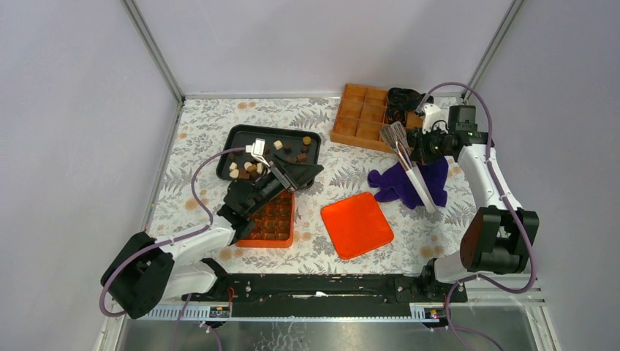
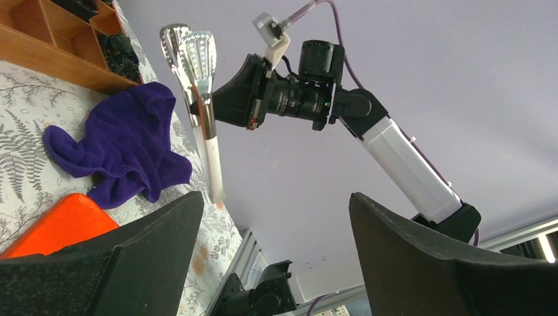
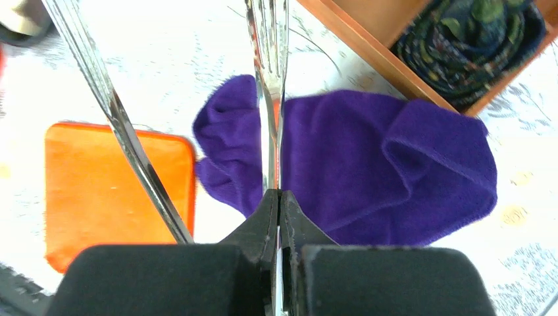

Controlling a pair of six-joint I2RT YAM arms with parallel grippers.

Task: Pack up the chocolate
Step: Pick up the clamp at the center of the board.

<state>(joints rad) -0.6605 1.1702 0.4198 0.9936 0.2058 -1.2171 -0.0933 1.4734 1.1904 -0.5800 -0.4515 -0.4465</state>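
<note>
We are looking at tongs of bright polished metal, mirror-glossy, with slotted blades; their handle is showing as smooth white plastic. The purple cloth is looking soft and fuzzy, matt like terry. The compartment box is reading as wood, brown with a dull satin finish. The orange lid is looking like smooth plastic with a faint sheen. The black tray is catching light along its rim, slightly glossy. The chocolate in it is appearing matt. The table cover is showing a flat, matt fern print. The fingers of the left gripper are looking rough, black and grainy.
</note>
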